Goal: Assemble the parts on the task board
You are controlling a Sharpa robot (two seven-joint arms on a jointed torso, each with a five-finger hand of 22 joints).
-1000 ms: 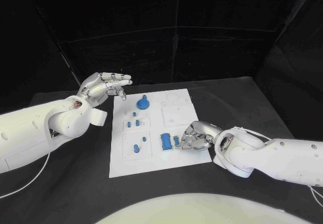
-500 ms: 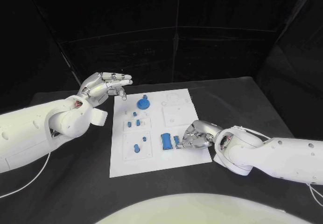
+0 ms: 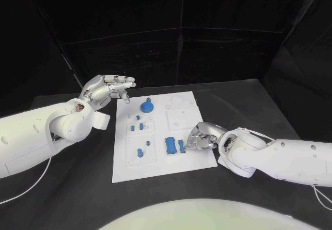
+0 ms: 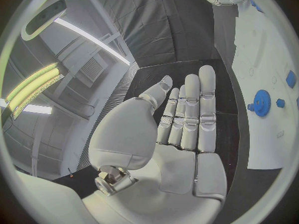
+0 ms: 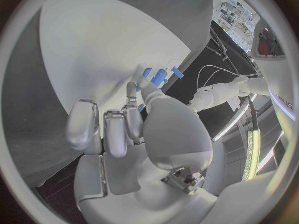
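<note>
The white task board (image 3: 185, 120) lies in the middle of the black table. On it are a blue gear (image 3: 147, 105), a long blue block (image 3: 170, 145), a small blue piece (image 3: 182, 145) beside that block, and several smaller blue parts (image 3: 137, 127). My right hand (image 3: 200, 136) hangs above the board's near right part with its fingers curled in, fingertips beside the small blue piece; nothing shows inside the hand (image 5: 131, 129). My left hand (image 3: 107, 88) hangs above the board's far left corner, fingers apart and empty. The left wrist view has its flat palm (image 4: 181, 129) and the gear (image 4: 261, 103).
The black table (image 3: 235, 103) runs well beyond the board at left and right. Dark curtain walls close off the back. Empty recesses mark the board's far right part (image 3: 181, 101).
My right hand has come down a little, staying by the small blue piece. The left hand and the blue parts have kept their places.
</note>
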